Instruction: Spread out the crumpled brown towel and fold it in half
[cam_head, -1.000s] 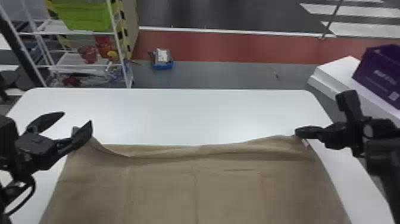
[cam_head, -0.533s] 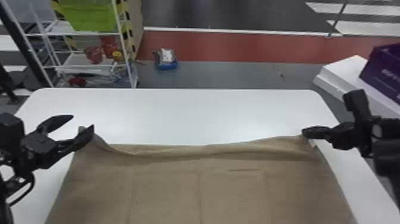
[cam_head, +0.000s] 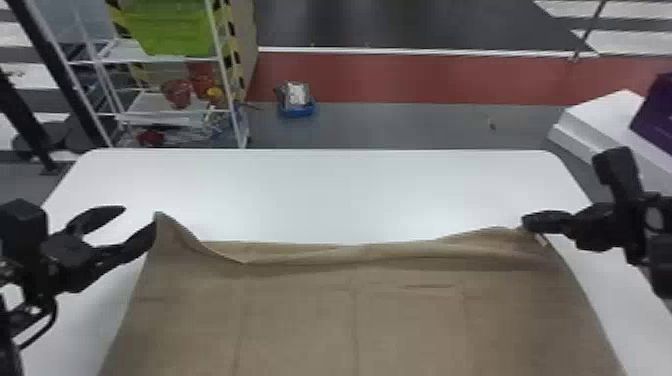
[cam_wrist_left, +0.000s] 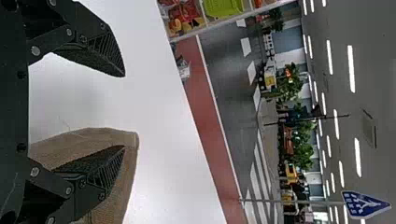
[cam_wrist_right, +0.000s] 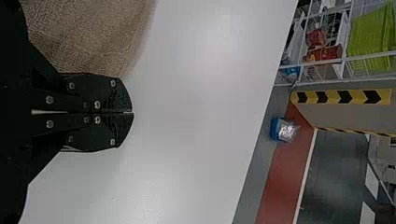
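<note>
My left gripper (cam_head: 140, 220) stands open at the towel's far left corner. The brown towel (cam_head: 300, 320) lies spread over the near table, its far left corner raised in a peak beside one fingertip and its far edge rippled. In the left wrist view, the towel (cam_wrist_left: 119, 135) passes behind one finger of my left gripper (cam_wrist_left: 124, 111); bare white shows between the fingers. At the far right corner, my right gripper (cam_head: 525, 222) is shut on the towel. The right wrist view has the towel (cam_wrist_right: 93, 32) along one side of my right gripper (cam_wrist_right: 132, 112), fingers together.
The white table (cam_head: 320, 195) extends beyond the towel's far edge. Past it stand a wire shelf (cam_head: 170, 117) with a green bin (cam_head: 172, 30) at the left and a small blue box (cam_head: 297, 107) on the floor. White boxes (cam_head: 600, 115) stand off the right edge.
The head view has shifted, with table and towel farther right in it. My left gripper, open throughout, has moved left relative to the towel corner, which showed between its fingers before.
</note>
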